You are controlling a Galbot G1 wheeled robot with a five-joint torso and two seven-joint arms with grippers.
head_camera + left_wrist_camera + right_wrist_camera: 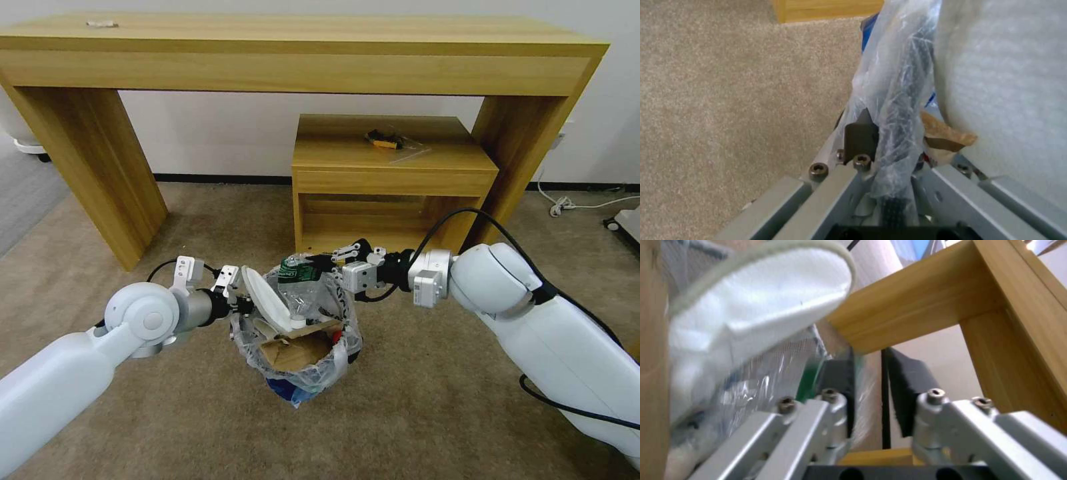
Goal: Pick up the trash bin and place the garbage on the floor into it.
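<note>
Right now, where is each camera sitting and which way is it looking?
Head view: up on the robot's head, looking forward and down at the trash bin on the floor, both arms showing.
Left wrist view: on the left arm, looking along the left gripper at the bin's rim.
Right wrist view: on the right arm, looking along the right gripper.
All three share the white insole.

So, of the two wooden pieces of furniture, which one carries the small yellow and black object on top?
The low cabinet behind the trash bin carries it. The tall long table spans over that cabinet and bears a small white scrap.
</note>
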